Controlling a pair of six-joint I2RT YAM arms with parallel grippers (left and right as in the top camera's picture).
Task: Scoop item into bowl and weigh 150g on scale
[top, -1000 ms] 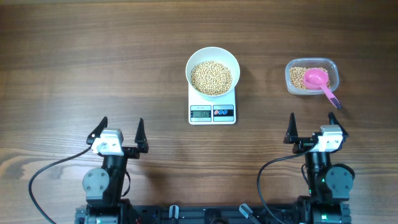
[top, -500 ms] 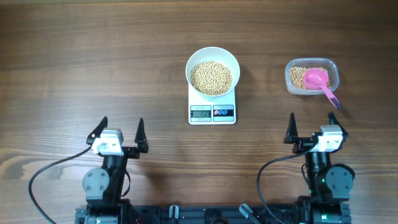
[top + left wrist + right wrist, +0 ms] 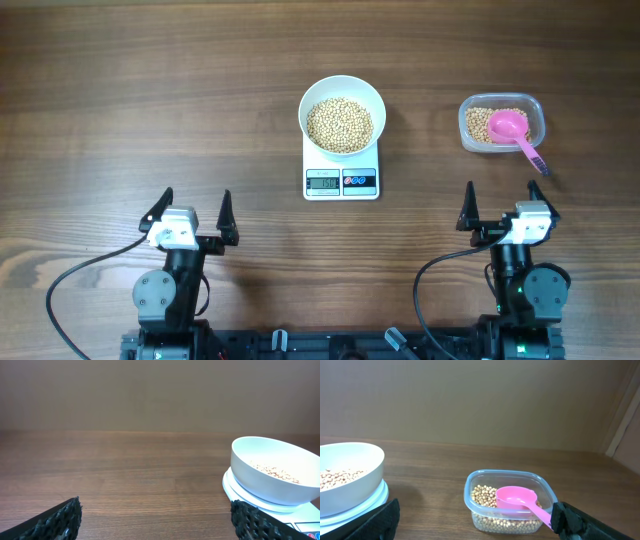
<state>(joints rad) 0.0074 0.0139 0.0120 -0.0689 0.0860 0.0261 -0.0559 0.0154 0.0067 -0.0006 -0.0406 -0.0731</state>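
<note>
Overhead: our grippers rest, bowl full on the scale.
Our right gripper [image 3: 497, 214] and left gripper [image 3: 196, 215] gape empty. Beans [image 3: 339, 124] fill the bowl [image 3: 341, 92] on the scale [image 3: 341, 180], ahead between them; the scoop [image 3: 515, 131] lies just ahead of the right.

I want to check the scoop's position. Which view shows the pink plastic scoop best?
The right wrist view: the pink plastic scoop lies close, bowl and handle clear. Overhead shows it small but whole. Left wrist misses it.

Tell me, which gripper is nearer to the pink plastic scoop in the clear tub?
The right gripper: the pink plastic scoop lies just ahead of it. The left gripper is far across the table, beyond the white scale.
</note>
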